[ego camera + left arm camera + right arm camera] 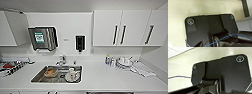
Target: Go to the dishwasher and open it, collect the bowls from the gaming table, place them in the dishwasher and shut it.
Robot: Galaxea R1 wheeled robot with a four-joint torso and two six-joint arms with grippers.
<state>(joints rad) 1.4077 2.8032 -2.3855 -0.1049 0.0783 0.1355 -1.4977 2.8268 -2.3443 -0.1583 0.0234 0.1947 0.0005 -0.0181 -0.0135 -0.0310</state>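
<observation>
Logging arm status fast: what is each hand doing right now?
Left hand: cannot be told; the fingers are not visible.
Right hand: cannot be told, for the same reason.

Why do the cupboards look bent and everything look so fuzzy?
Head view: the wide-angle camera bends straight lines, so the white cupboards lean outward at the edges, and the sink and the dishes by the wall look soft and blurry. Left wrist view: the blue cable and the dark plate are smeary too. Right wrist view: pale surfaces look washed out by bright light.

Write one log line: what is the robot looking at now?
view: kitchen counter | sink: dishes inside | wall: towel dispenser, soap dispenser | cupboards: shut | grippers: cannot tell
</observation>
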